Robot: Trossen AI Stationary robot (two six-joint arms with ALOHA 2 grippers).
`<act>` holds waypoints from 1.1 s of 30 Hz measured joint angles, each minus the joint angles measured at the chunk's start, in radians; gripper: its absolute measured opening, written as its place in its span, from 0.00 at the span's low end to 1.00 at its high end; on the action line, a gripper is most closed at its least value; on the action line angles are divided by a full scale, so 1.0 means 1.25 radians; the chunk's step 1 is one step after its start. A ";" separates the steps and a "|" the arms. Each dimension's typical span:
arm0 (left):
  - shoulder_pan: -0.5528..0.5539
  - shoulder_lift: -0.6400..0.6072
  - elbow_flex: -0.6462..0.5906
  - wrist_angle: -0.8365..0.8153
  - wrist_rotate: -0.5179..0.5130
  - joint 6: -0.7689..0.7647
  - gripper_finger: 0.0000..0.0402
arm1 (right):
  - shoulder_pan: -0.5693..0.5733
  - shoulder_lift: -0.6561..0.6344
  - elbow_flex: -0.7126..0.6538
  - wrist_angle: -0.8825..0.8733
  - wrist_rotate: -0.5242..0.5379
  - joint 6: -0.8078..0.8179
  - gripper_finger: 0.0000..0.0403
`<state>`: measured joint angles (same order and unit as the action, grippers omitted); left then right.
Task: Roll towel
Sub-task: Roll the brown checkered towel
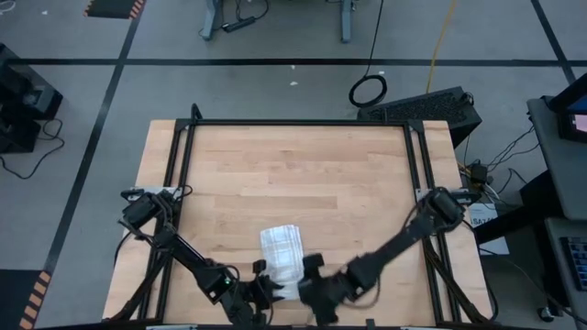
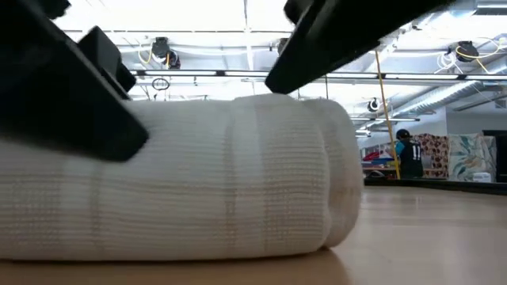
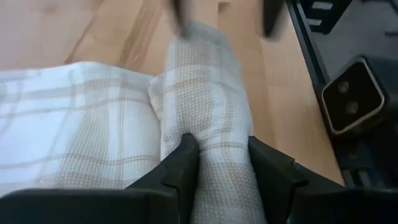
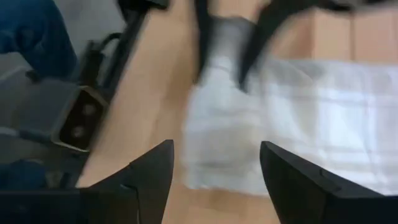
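Left gripper [image 3: 221,165]: your left fingers are pinched onto the rolled end of the towel [image 3: 199,99], with cloth bunched between them; the grip is closed on fabric.

Right gripper [image 4: 214,177]: your right fingers stand apart with nothing between them, hovering just short of the towel's opposite end and not touching it.

Towel: it lies on the wooden table [image 1: 303,174] between your two grippers, at the table's near edge. A thick roll runs from one gripper toward the other, and a flat, unrolled stretch extends away from both, toward the table's middle.

Progress: judging by the fat roll in the low view, you have a good part wound up. The flat portion is left to roll.

Next: you likely need the right gripper to take its end before turning the roll further.
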<state>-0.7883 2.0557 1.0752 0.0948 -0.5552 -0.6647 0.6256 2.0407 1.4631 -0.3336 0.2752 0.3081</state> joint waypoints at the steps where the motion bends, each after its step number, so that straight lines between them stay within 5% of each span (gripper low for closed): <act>1: 0.003 -0.002 0.000 0.001 0.008 -0.018 0.31 | 0.019 0.012 0.000 0.015 0.035 -0.015 0.57; 9: 0.024 -0.012 -0.001 0.014 0.053 -0.103 0.31 | 0.110 0.089 0.002 0.107 0.329 -0.113 0.57; 15: 0.051 -0.014 -0.002 0.019 0.091 -0.184 0.31 | 0.107 0.117 0.002 0.110 0.327 -0.154 0.59; 25: 0.058 -0.014 -0.002 0.025 0.099 -0.325 0.31 | 0.095 0.121 0.002 0.104 0.342 -0.218 0.83; 33: 0.055 -0.014 -0.002 0.024 0.090 -0.327 0.31 | 0.043 0.118 0.003 0.103 0.217 -0.197 0.68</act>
<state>-0.7191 2.0377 1.0729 0.1253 -0.4427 -1.0740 0.6791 2.1879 1.4670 -0.2047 0.5467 0.0616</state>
